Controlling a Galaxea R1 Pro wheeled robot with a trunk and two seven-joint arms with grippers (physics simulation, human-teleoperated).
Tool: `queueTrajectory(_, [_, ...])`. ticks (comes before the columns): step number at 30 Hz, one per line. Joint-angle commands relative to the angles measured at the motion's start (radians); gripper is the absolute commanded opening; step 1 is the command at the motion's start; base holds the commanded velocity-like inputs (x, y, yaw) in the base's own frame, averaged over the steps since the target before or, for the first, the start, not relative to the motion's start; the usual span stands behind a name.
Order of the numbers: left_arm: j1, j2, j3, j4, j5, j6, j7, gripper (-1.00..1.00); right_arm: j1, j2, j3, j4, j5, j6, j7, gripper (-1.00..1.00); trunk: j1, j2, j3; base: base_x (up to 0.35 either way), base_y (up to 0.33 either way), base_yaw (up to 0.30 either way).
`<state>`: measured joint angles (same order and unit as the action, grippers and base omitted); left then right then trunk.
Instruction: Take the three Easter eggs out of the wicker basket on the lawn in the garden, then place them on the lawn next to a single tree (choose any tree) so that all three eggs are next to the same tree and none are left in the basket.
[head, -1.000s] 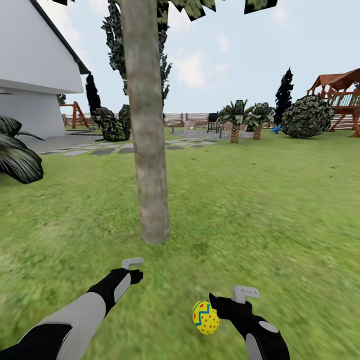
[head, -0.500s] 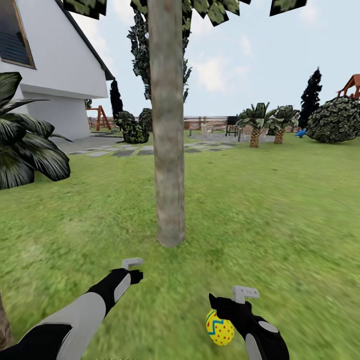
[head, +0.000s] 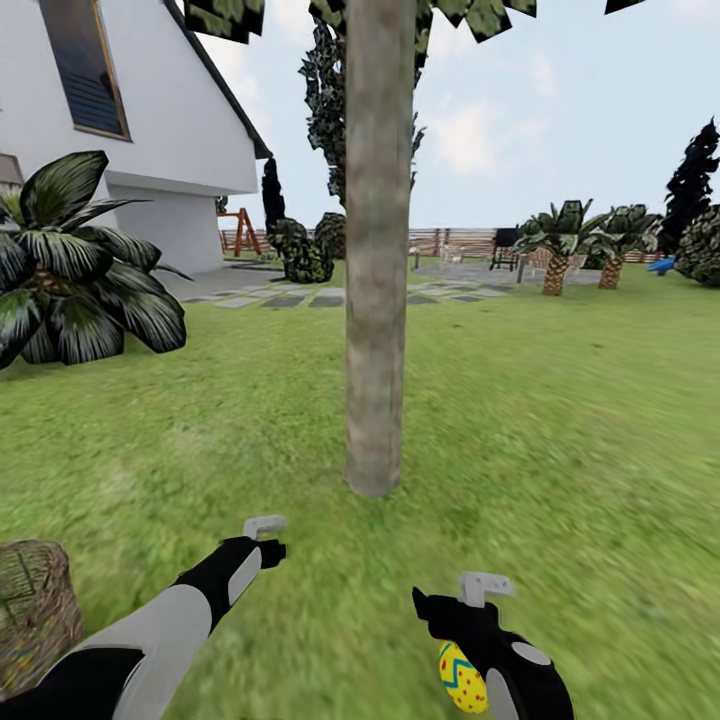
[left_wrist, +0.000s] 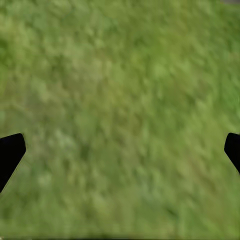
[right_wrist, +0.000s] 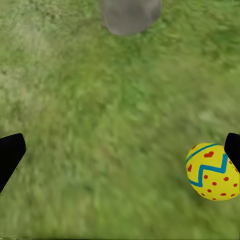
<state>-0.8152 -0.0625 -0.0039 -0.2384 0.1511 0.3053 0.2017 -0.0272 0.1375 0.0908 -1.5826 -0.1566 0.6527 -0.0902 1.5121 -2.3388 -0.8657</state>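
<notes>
With one Easter egg (right_wrist: 212, 171) on the lawn (head: 560, 420) near the tree (head: 378, 300), saw both grippers spread, empty; others unseen.

The lawn (head: 560, 420) looks matt and mottled, a soft blurred green. At about 12 o'clock ahead the tree (head: 378, 300) has rough, blotchy grey-brown bark without shine. The Easter egg (right_wrist: 212, 171) is smooth, its yellow shell bearing painted red dots and a blue-edged zigzag. At 8 o'clock the wicker basket (head: 35, 610) shows a coarse open weave of tan twigs. Both arms wear matt black and pale grey casing. At 10 o'clock the house wall (head: 190, 130) looks flat and plaster-white.
</notes>
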Motion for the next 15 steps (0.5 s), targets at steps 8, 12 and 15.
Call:
queueTrajectory(8, [0.0,-0.001,-0.002,-0.002,0.009,0.005,0.006,1.0,0.0,-0.001,0.009,0.0,-0.008,0.003,-0.009,1.0,-0.031,0.056,0.017,0.0,0.0,0.242])
queueTrajectory(12, [0.0,-0.001,-0.002,-0.001,0.008,0.005,0.007,1.0,0.0,-0.001,0.01,0.001,-0.007,0.002,-0.009,1.0,-0.046,0.084,0.026,0.0,0.0,0.233])
queueTrajectory(15, [0.0,-0.001,-0.002,-0.001,0.008,0.005,0.007,1.0,0.0,-0.001,0.01,0.001,-0.008,0.002,-0.009,1.0,-0.058,0.105,0.032,0.0,0.0,0.226])
